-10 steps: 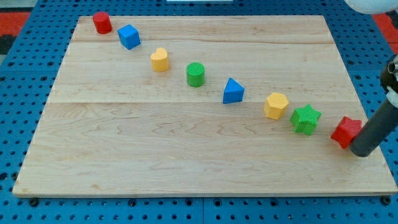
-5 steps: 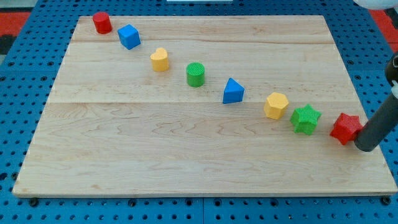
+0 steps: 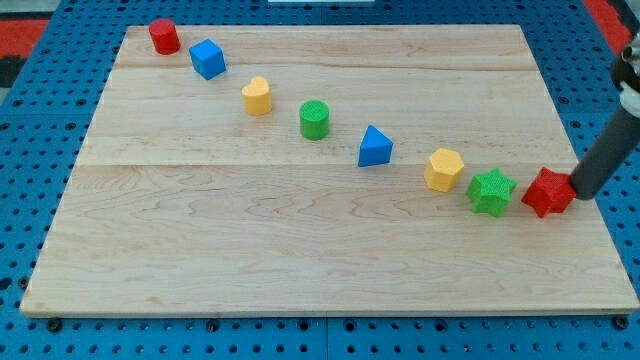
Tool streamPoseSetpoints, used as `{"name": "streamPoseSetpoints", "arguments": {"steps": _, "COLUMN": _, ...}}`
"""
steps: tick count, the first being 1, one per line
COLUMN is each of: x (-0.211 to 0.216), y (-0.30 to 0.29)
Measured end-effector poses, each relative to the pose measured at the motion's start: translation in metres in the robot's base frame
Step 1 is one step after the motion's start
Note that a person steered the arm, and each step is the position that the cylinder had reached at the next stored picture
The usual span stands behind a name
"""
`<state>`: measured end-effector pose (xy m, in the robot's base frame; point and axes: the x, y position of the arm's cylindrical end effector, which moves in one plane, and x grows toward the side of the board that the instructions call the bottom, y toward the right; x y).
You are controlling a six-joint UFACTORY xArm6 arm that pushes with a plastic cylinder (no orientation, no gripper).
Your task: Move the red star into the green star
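The red star [image 3: 547, 192] lies near the board's right edge, just right of the green star [image 3: 492, 191], with a narrow gap or light contact between them; I cannot tell which. My tip [image 3: 581, 191] is at the red star's right side, touching it. The dark rod rises from there toward the view's upper right.
A diagonal row runs from the view's top left down to the stars: red cylinder [image 3: 164, 37], blue cube [image 3: 207, 59], yellow block [image 3: 257, 96], green cylinder [image 3: 314, 120], blue triangular block [image 3: 375, 147], yellow hexagon [image 3: 444, 170]. The board's right edge [image 3: 600, 215] is close behind my tip.
My tip has moved up and slightly left, from the red star's lower right to its right side. The red star has slid left and up, closing on the green star.
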<state>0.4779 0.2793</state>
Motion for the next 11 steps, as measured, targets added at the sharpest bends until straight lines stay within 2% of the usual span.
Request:
{"name": "streamPoseSetpoints", "arguments": {"steps": 4, "x": -0.076, "y": -0.028}}
{"name": "streamPoseSetpoints", "arguments": {"steps": 5, "x": -0.076, "y": 0.002}}
{"name": "streamPoseSetpoints", "arguments": {"steps": 8, "x": -0.074, "y": 0.031}}
{"name": "streamPoseSetpoints", "arguments": {"steps": 9, "x": -0.057, "y": 0.065}}
{"name": "streamPoseSetpoints", "arguments": {"steps": 11, "x": -0.033, "y": 0.053}}
